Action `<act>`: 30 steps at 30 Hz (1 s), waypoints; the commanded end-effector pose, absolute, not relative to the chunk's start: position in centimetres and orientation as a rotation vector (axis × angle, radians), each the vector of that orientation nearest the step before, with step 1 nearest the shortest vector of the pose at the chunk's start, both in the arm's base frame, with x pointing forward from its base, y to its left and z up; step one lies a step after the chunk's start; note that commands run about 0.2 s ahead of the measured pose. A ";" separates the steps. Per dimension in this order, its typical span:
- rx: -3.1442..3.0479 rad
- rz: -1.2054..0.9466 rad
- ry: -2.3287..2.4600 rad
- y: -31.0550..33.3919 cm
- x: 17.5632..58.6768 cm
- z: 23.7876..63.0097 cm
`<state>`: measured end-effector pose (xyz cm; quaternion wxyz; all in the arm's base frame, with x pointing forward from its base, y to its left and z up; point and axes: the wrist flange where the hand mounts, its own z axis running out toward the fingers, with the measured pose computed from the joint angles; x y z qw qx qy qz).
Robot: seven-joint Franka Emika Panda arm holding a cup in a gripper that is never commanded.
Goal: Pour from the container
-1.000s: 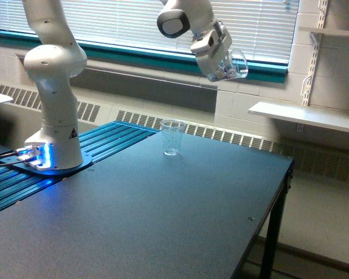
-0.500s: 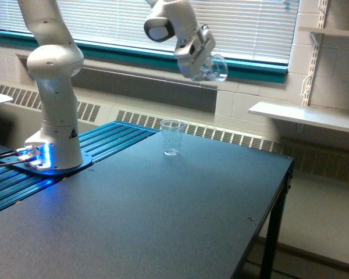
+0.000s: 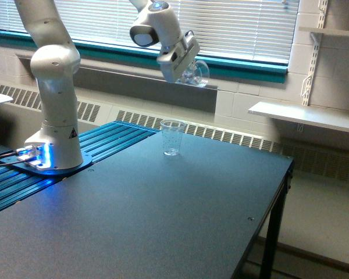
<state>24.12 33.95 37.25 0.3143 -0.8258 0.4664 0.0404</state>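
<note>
My gripper (image 3: 183, 65) is high above the dark table (image 3: 163, 221), shut on the container (image 3: 195, 74), a clear plastic cup with a wide mouth. The cup is tipped onto its side, mouth facing the exterior view's right, with small bits showing inside. It hangs above and a little to the right of a smaller, narrow clear cup (image 3: 173, 137) with faint speckles. That cup stands upright on the table near the far edge.
The arm's white base (image 3: 55, 145) with a blue light stands at the exterior view's left on a ribbed blue strip (image 3: 93, 151). A window with blinds (image 3: 238, 29) runs behind. A white shelf (image 3: 305, 116) sits at the right, beyond the table's edge.
The gripper with the tipped container has moved toward the exterior view's left and slightly down, coming closer to a spot above the small cup. The small cup has not moved.
</note>
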 end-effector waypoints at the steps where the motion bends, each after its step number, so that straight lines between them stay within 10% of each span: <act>1: -2.157 0.132 1.309 31.3 22.9 34.9; 30: -2.095 0.300 1.446 29.8 17.9 31.4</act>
